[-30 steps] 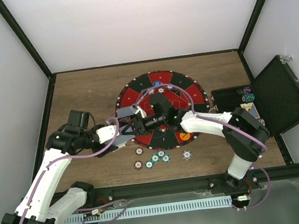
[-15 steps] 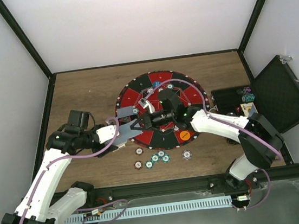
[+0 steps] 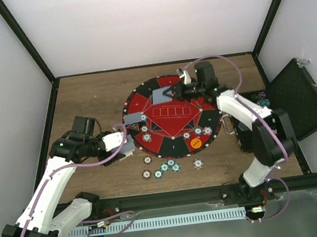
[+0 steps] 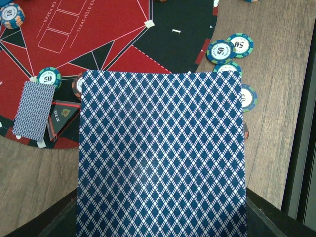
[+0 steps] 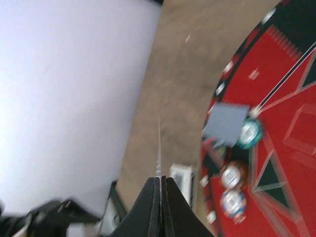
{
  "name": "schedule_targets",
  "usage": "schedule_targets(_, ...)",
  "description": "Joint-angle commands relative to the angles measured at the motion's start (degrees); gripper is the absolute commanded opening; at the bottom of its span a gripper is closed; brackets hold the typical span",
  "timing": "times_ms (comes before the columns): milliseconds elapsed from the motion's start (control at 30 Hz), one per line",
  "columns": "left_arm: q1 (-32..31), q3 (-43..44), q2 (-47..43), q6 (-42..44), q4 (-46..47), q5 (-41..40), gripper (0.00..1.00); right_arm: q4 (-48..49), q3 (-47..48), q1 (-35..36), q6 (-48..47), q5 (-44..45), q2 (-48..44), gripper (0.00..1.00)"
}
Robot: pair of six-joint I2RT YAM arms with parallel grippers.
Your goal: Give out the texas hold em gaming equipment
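My left gripper is shut on blue-backed playing cards that fill the left wrist view and hide its fingers. It hovers by the near left rim of the round red-and-black mat. Over the far part of the mat my right gripper is shut on a single card. In the right wrist view that card shows edge-on between the closed jaws. One card lies face down on the mat's left side, also in the left wrist view. Poker chips sit on the mat.
Several loose chips lie on the wood in front of the mat, one more chip to their right. An orange button rests on the mat's near edge. The open black case stands at the right with chips inside.
My right gripper closed on a card near the left gripper and swung with it from the mat's near left to its far side. The left arm stayed still.
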Motion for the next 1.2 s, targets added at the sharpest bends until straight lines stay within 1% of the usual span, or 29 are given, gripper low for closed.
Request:
schedule_targets(0,0.2,1.07,0.16,0.12,0.28,1.28,0.08,-6.9,12.05,-4.87,-8.02,2.75,11.66,0.01)
schedule_targets(167,0.2,1.42,0.12,0.05,-0.4,1.15,0.08,-13.25,30.91,-7.22,-11.86,7.07,28.87,0.01)
schedule_targets(367,0.2,1.89,0.09,-0.58,-0.93,1.77,0.08,-18.98,52.67,-7.7,-13.71,12.03,46.01,0.01)
schedule_targets(467,0.24,2.12,0.12,-0.66,-1.35,1.84,0.08,-20.7,59.79,-7.8,-13.65,13.67,52.92,0.01)
schedule_targets(533,0.2,2.16,0.02,-0.57,-1.55,1.68,0.08,-20.91,61.69,-7.88,-13.48,14.58,55.29,0.02)
schedule_targets(567,0.22,2.21,-0.06,-0.43,-1.61,1.58,0.08,-21.07,62.11,-8.05,-13.51,15.12,55.94,0.05)
schedule_targets(600,0.24,2.26,-0.14,-0.46,-1.74,1.54,0.08,-21.28,62.29,-8.15,-13.62,15.89,56.21,0.13)
schedule_targets(700,0.2,2.16,-0.38,-0.55,-2.03,1.74,0.08,-23.22,62.37,-8.52,-14.47,19.12,55.94,0.24)
schedule_targets(733,0.2,2.08,-0.51,-0.62,-2.04,1.83,0.08,-24.12,62.35,-8.63,-15.0,20.38,55.41,0.3)
schedule_targets(833,0.2,1.92,-0.61,-1.07,-2.02,2.11,0.08,-26.44,61.85,-8.64,-17.26,24.45,52.66,0.56)
schedule_targets(867,0.21,1.85,-0.6,-1.23,-2.04,2.19,0.08,-27.25,61.91,-8.66,-17.96,25.93,52.28,0.6)
schedule_targets(933,0.2,1.78,-0.75,-1.55,-2.02,2.31,0.08,-28.9,61.69,-8.67,-19.35,29.09,48.37,0.63)
schedule_targets(1000,0.2,1.68,-0.98,-1.88,-1.99,2.28,0.08,-29.96,60.46,-8.67,-20.03,31.87,45.08,0.68)
schedule_targets(1067,0.2,1.3,-1.16,-2.22,-1.87,2.11,0.08,-29.62,56.67,-8.69,-20.02,33.37,40.37,0.71)
schedule_targets(1167,0.27,0.76,-1.3,-2.66,-2.18,2.19,0.08,-26.85,46.68,-8.54,-17.9,32.03,32.14,0.73)
